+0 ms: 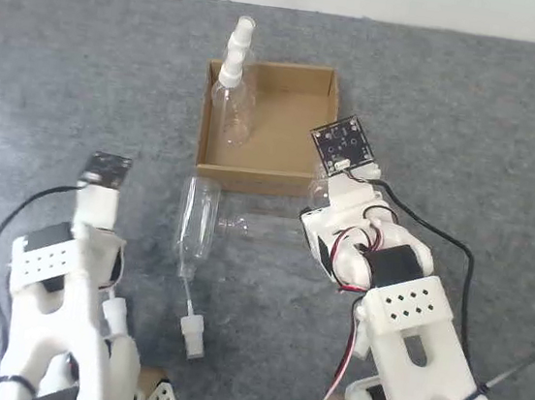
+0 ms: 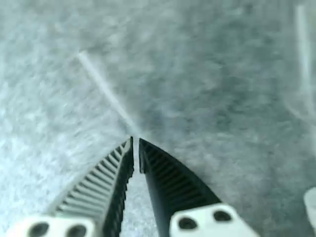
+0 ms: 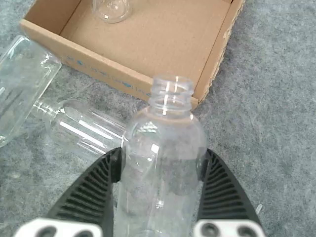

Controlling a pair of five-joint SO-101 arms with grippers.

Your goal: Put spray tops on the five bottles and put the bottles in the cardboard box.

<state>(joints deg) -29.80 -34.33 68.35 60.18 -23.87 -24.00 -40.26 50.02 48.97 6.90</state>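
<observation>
Bottles are mostly unfinished, I judge: two capped bottles stand in the cardboard box, while a lying bottle and a second lying bottle rest topless on the carpet beside it, a spray top near the first's neck. My right gripper clamps an open-necked held bottle just outside the box. My left gripper is pinched almost together, over carpet.
</observation>
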